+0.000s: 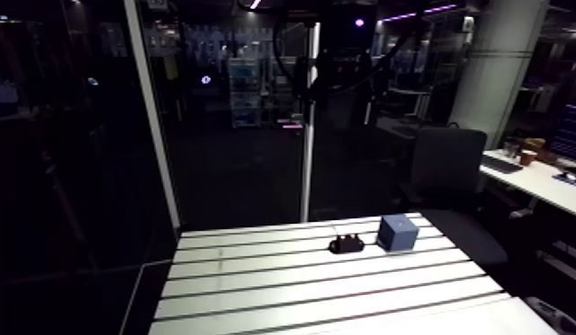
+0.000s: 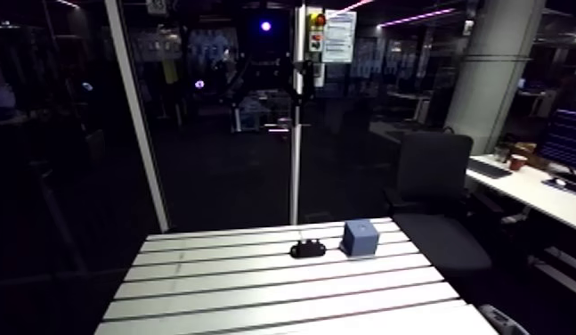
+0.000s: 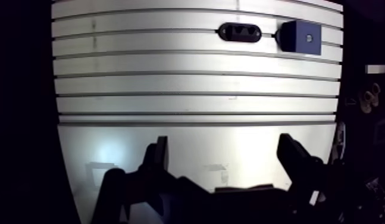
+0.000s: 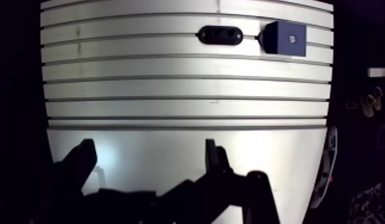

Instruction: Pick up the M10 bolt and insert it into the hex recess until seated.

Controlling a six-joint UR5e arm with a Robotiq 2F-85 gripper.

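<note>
Hanging over the smooth near strip of the slotted table point(image 3: 171, 89), the gripper point(image 3: 224, 158) shows in the wrist view with its two dark fingers point(image 3: 156, 156) spread wide; nothing lies between them and they have hold of nothing; only bare, brightly lit metal shows beneath the gap. Well ahead of the gripper, across many of the table's slots and near its far edge, lies a black oblong piece point(image 3: 239, 31) with rounded ends and two darker hollows in its top; it sits roughly ahead of the gap between the fingers, a little to one side. Just beside that piece, further out to the same side, stands a blue block point(image 3: 301, 37), its top face marked by a small pale round spot; whether the two touch cannot be told. Whether the black piece is the M10 bolt, or carries it, cannot be told from either view.
</note>
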